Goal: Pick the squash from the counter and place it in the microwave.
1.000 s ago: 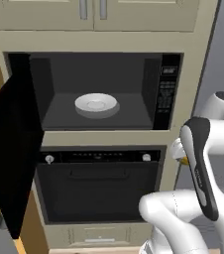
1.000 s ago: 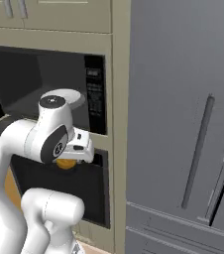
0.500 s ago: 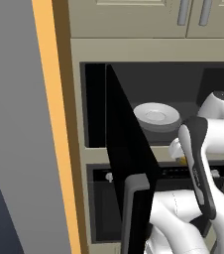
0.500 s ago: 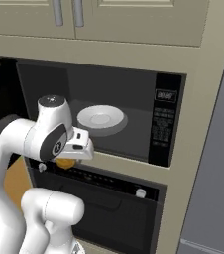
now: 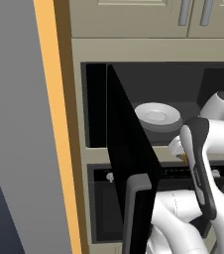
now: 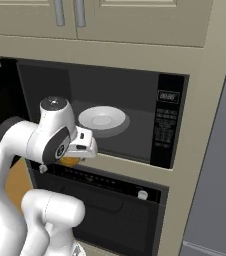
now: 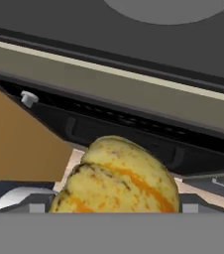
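Yellow-orange and mottled, the squash (image 7: 116, 178) fills the lower middle of the hand view, its bottom hidden by the grey gripper body, with the gripper's finger parts barely showing at either side of it low down, so the grip itself cannot be made out there. In the right base view only a small orange sliver of the squash (image 6: 69, 161) peeks out under the white hand, at centre left, held at the gripper (image 6: 80, 152) just in front of the lower lip of the microwave (image 6: 105, 115); the fingers are hidden behind the hand's body, yet the vegetable hangs there with nothing beneath it, so the pincer is clamped on it. In the left base view the gripper (image 5: 181, 151) sits at the right, mostly covered by the arm's dark forearm link, with a small yellowish speck beside it. The microwave's cavity is dark, with a white plate (image 6: 102, 119) lying on its floor in the middle, and a keypad panel (image 6: 165, 122) at the cavity's right. Its black door (image 5: 131, 158) stands swung out toward the camera in the left base view, edge on, hiding part of the cavity. Below the microwave lies a black oven (image 6: 112, 210) with small knobs (image 6: 142, 195).
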You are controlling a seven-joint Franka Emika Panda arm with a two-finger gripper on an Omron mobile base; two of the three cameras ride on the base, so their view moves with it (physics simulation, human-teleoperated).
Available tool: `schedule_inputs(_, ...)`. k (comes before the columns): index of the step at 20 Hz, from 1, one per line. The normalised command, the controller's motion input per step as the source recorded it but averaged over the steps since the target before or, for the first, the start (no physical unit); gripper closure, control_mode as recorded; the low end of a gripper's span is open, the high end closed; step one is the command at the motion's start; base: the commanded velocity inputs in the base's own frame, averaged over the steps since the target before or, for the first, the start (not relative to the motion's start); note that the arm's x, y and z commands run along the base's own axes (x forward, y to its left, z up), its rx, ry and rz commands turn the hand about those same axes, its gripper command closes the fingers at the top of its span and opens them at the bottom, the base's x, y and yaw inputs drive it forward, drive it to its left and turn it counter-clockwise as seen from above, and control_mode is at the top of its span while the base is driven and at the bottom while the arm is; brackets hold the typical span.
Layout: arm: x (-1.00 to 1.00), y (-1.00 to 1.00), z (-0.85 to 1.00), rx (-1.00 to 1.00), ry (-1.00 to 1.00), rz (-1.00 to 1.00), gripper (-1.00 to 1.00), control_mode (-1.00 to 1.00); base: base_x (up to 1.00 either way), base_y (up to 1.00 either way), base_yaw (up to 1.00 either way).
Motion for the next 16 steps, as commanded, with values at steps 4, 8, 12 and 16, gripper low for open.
schedule_inputs(4, 0.69, -0.18, 0.09, 0.00, -0.48, -0.15, 1.00, -1.00, 0.00, 0.00, 0.00)
schedule_inputs(8, 0.99, -0.03, 0.02, 0.00, -0.35, -0.16, 1.00, -1.00, 0.00, 0.00, 0.00)
schedule_inputs(12, 1.00, 0.05, 0.13, 0.03, -0.25, -0.17, 1.00, -1.00, 0.00, 0.00, 0.00)
schedule_inputs(16, 1.00, -0.07, 0.27, 0.13, -0.03, -0.05, 1.00, -1.00, 0.00, 0.00, 0.00)
